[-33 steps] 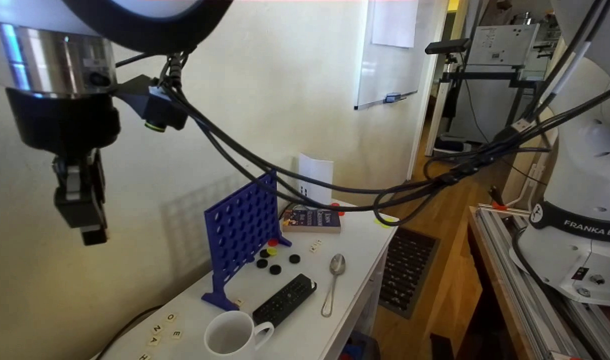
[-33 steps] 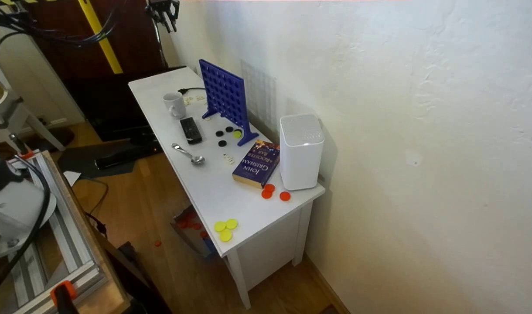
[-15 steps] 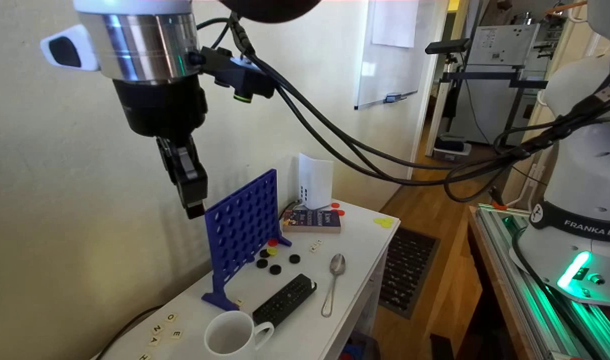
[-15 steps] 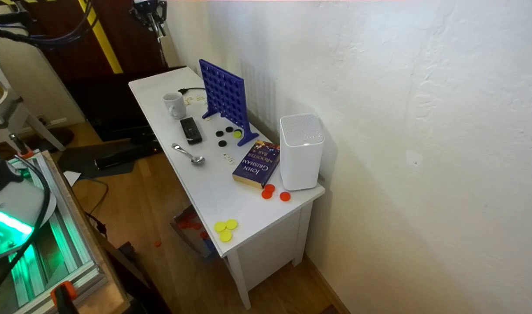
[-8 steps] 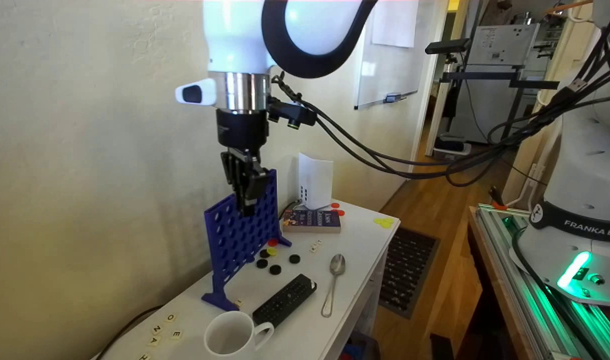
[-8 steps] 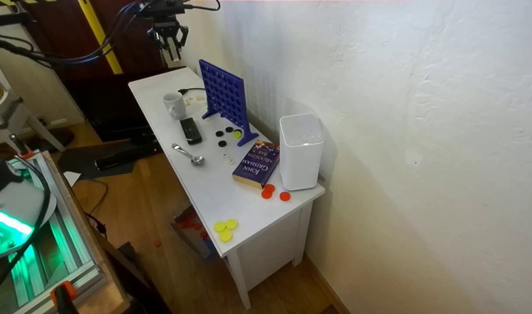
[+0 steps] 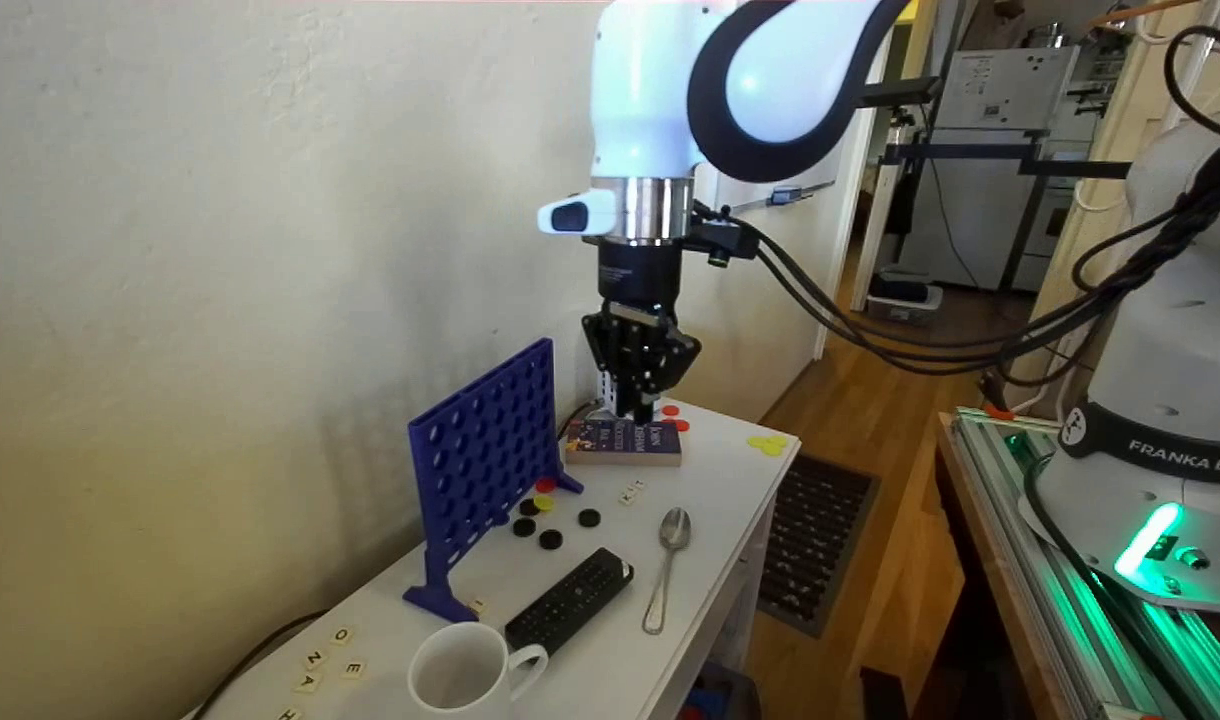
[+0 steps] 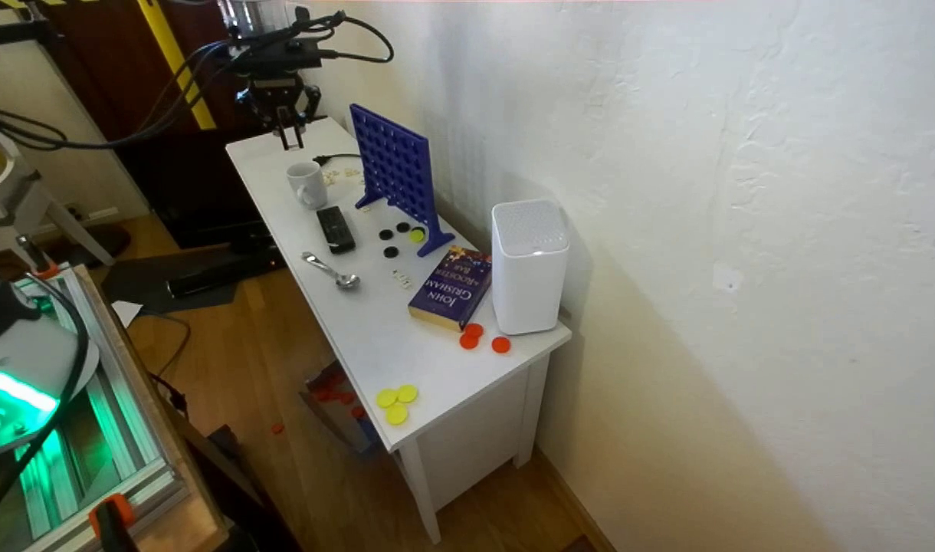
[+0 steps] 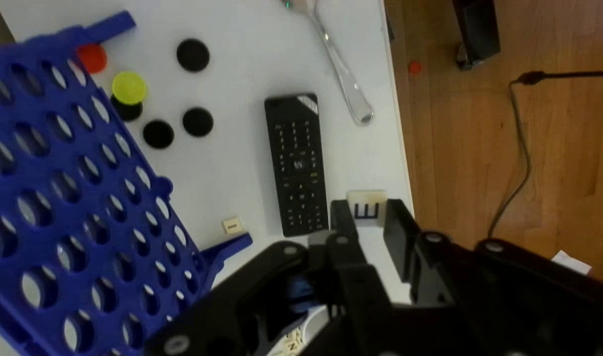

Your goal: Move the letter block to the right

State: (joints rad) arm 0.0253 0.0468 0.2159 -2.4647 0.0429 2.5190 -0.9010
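Well left of the hand [image 9: 368, 210] in the wrist view stands the blue rack [image 9: 84, 198], a red disc [image 9: 92, 58] by its far foot. Also left but nearer the hand, a yellow disc [image 9: 129, 88] overlaps one black disc [image 9: 128, 111], with three more black discs [image 9: 197, 122] near it. Next comes a small tile [image 9: 232, 225] just beside the rack's near foot, then the remote [image 9: 296, 165], lower than the hand and just to its left. Behind the hand, the mug [image 9: 316, 324] is mostly hidden; ahead of the hand lies the spoon [image 9: 346, 84], its handle toward it. Between its fingertips [image 9: 342, 217] the hand pinches the letter block [image 9: 366, 205], marked with what looks like an E, above the bench [image 9: 247, 163]. Right of the hand, past the bench's edge, the floor [image 9: 454, 173] shows, with another red disc [image 9: 414, 67], a cable [image 9: 573, 74] and white paper [image 9: 572, 262].
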